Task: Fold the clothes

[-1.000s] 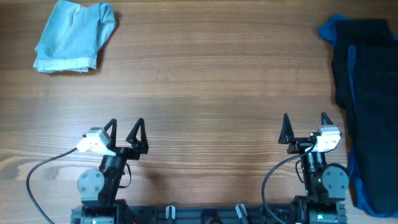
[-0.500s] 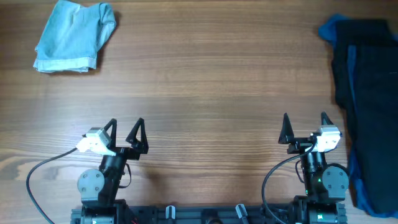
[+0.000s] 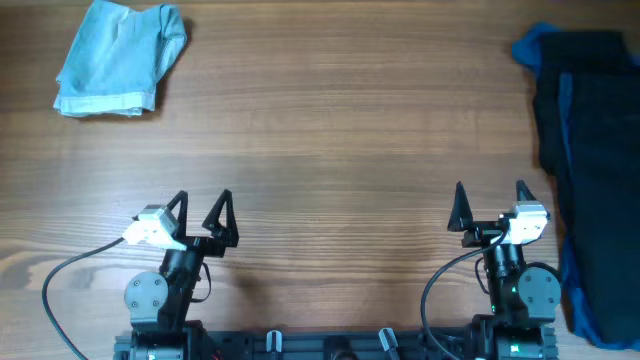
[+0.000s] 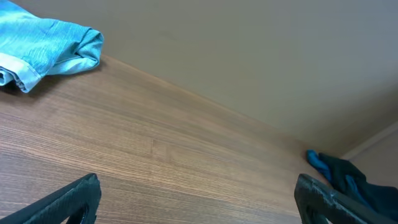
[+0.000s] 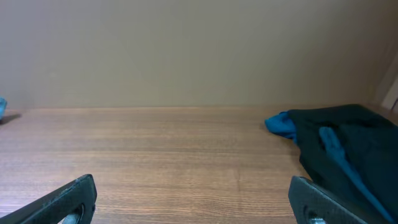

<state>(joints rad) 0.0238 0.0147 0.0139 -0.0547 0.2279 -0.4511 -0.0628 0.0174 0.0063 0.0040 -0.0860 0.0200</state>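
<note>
A pale blue denim garment lies folded at the far left corner of the table; it also shows in the left wrist view. A dark navy garment with royal blue cloth under it lies heaped along the right edge, also in the right wrist view. My left gripper is open and empty near the front edge, far from the denim. My right gripper is open and empty, just left of the dark heap. In the wrist views, the left jaws and right jaws hold nothing.
The wooden table spans the whole view. The arm bases and cables sit at the front edge. A plain beige wall rises behind the far edge.
</note>
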